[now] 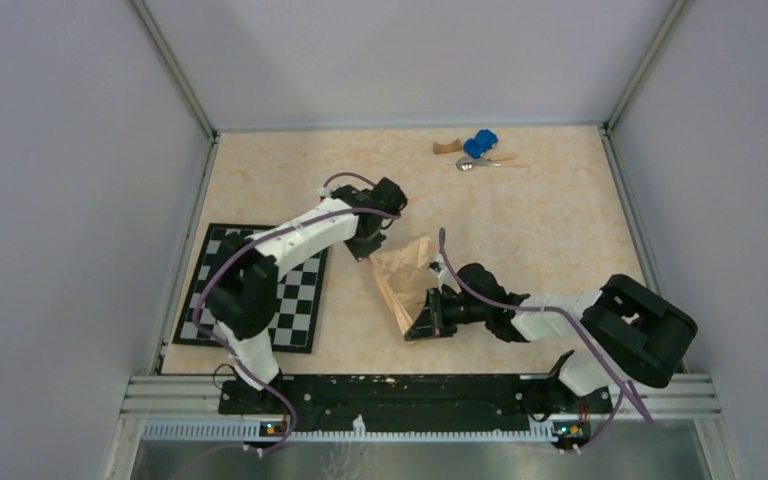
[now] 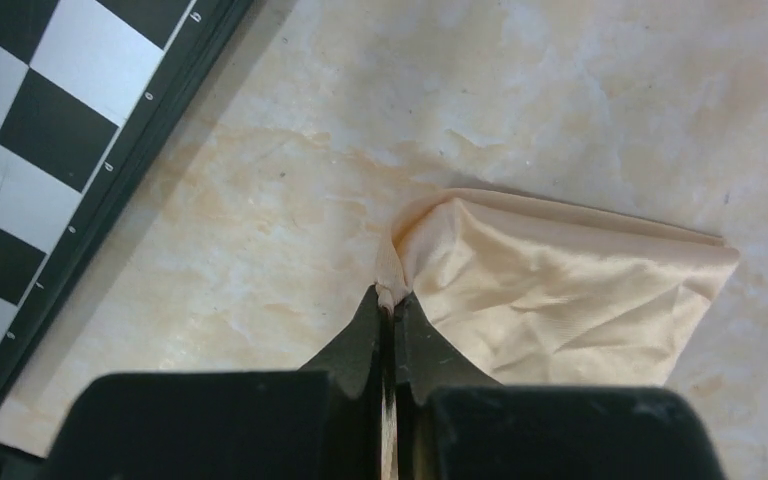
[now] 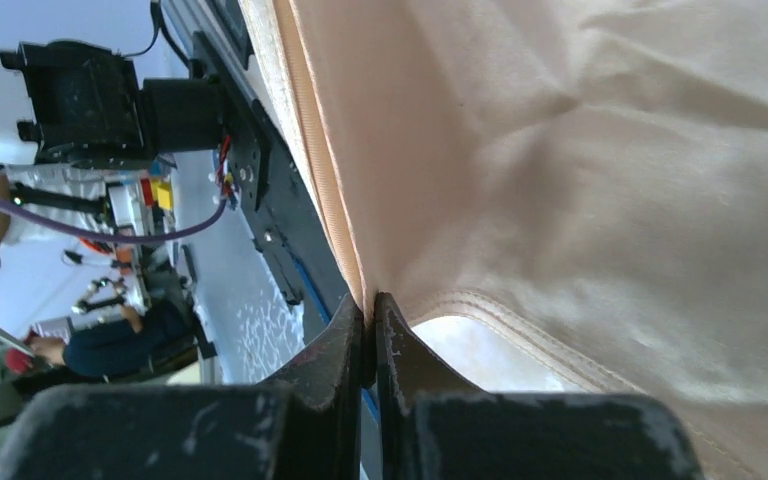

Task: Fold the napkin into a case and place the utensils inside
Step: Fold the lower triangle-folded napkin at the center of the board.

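On the tabletop (image 1: 540,220), the left pincer (image 1: 363,254) pinches the napkin (image 1: 407,272) at ten o'clock, the right pincer (image 1: 418,324) seemingly at six o'clock.

Soft satiny cloth napkin (image 2: 550,290); matt marbled table (image 1: 540,210).

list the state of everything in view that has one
napkin, bunched, not yet a case, pinched at two spots
left tool, shut on napkin corner
right tool, shut on napkin edge
spoon, lying flat, far side, untouched
blue toy car, resting beside spoon
checkerboard mat, flat on table
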`<state>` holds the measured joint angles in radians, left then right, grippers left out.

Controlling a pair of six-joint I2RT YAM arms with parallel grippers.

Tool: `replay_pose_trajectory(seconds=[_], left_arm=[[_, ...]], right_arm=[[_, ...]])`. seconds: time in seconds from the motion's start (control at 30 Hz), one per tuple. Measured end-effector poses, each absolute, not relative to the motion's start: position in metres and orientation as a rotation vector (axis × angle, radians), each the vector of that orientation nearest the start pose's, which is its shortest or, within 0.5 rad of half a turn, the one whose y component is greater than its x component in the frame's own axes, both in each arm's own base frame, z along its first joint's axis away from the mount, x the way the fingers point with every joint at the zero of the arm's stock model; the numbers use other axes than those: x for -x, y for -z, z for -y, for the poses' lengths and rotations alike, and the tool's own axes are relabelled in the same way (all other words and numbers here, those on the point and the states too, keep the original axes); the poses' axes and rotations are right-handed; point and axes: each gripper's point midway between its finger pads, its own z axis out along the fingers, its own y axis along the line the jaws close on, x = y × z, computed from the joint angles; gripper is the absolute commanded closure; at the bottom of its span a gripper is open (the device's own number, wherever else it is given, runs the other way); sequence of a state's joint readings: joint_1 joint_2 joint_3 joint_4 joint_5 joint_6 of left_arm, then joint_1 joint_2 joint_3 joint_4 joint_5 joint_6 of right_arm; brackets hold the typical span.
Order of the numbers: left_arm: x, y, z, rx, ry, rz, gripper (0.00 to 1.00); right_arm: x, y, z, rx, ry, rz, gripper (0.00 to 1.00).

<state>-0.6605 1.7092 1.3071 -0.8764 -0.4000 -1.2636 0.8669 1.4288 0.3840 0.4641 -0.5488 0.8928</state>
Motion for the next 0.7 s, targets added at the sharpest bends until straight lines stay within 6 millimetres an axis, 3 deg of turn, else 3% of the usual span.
replay_pose_trajectory(seconds=[0.17,0.33,0.7], left_arm=[[-0.31,-0.071,0.218,0.919,-0.298,-2.53,1.0],[-0.299,-0.049,0.209,0.932,-0.505,-2.535,1.0],[-0.312,-0.047,0.228,0.89,-0.448,-2.555,1.0]], right_arm=[[-0.115,-0.043,-0.302,0.272,-1.459,-2.536,1.0],[-0.119,-0.032,-0.288,0.244,-1.404,-2.578,1.0],[-0.13,-0.027,-0.272,0.273,-1.296,-2.526,1.0]])
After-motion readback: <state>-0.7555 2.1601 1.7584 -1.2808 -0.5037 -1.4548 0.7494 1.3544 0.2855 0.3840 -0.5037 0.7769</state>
